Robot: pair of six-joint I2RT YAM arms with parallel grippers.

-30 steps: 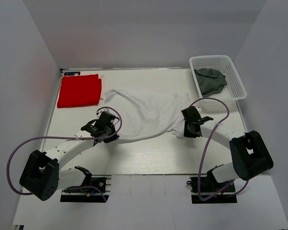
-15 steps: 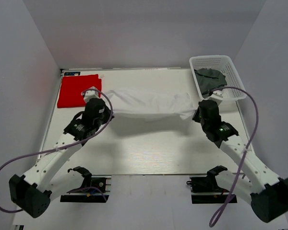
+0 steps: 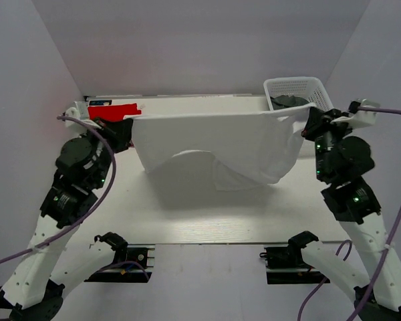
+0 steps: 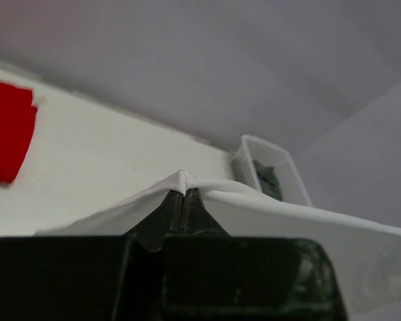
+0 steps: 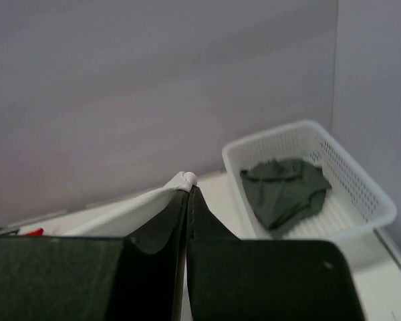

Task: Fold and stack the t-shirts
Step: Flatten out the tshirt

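The white t-shirt [image 3: 217, 144] hangs in the air, stretched wide between both grippers above the table. My left gripper [image 3: 129, 125] is shut on its left corner [image 4: 181, 179]; my right gripper [image 3: 307, 119] is shut on its right corner [image 5: 184, 179]. Its lower edge droops towards the table. A folded red t-shirt [image 3: 113, 112] lies at the back left, partly hidden by the left arm, and shows as a red patch [image 4: 7, 130] in the left wrist view. The dark grey-green t-shirt [image 5: 284, 194] lies crumpled in the basket.
A white lattice basket [image 3: 306, 88] stands at the back right corner, close to my right gripper, and also shows in both wrist views [image 5: 361, 194] [image 4: 257, 144]. Grey walls enclose the table [image 3: 187, 207] on three sides.
Both arms rose and spread apart, lifting the white t-shirt off the table and stretching it out in the air. The right gripper closed on its corner at the start.
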